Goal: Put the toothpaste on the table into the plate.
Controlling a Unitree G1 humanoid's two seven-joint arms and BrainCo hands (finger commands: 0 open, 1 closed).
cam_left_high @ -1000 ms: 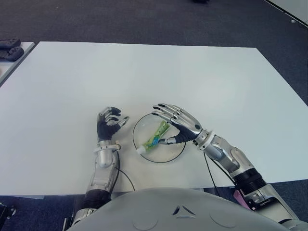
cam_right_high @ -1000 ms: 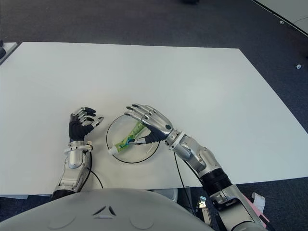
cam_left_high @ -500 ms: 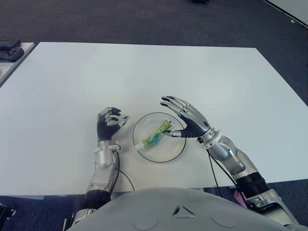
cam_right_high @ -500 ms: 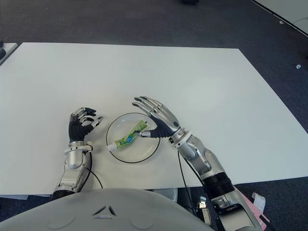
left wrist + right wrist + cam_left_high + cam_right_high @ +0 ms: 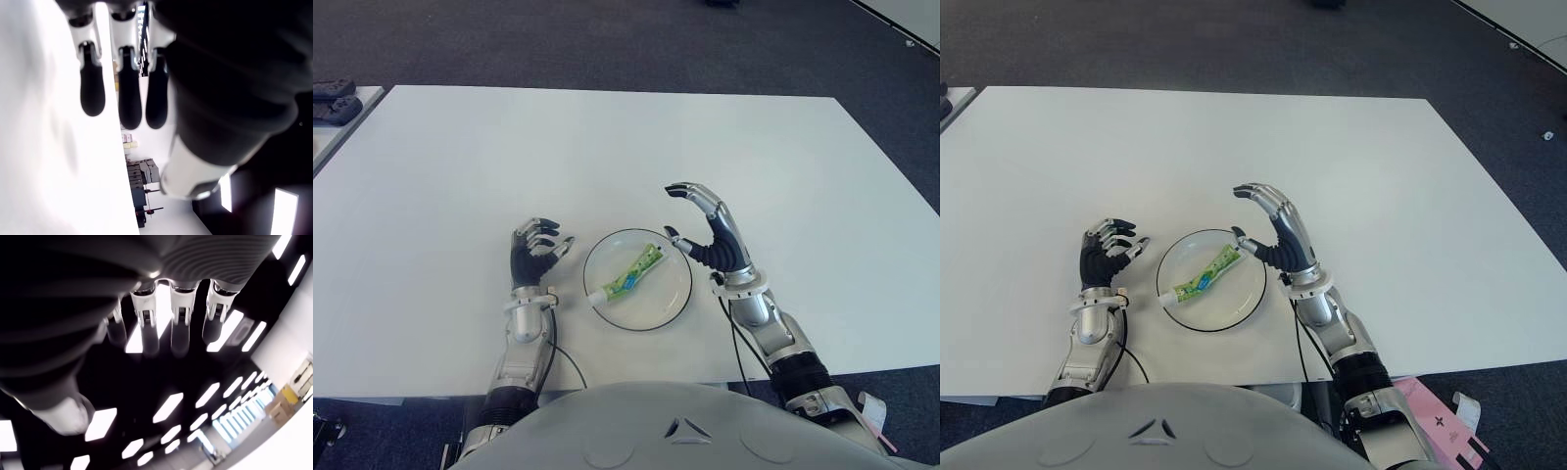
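A green toothpaste tube (image 5: 631, 273) with a white cap lies slantwise inside the round white plate (image 5: 670, 299) near the table's front edge. My right hand (image 5: 703, 231) is raised just right of the plate, fingers spread and holding nothing, clear of the tube. My left hand (image 5: 537, 253) shows to the left of the plate, fingers loosely curled around nothing. The right wrist view shows my own fingers (image 5: 180, 328) against ceiling lights.
The white table (image 5: 607, 157) spreads wide behind the plate. A dark object (image 5: 333, 98) sits on a second surface at the far left. Dark carpet surrounds the table.
My right hand lifted off the toothpaste and drew back to the right, turning upright. The tube stayed in the plate. The left hand has not moved.
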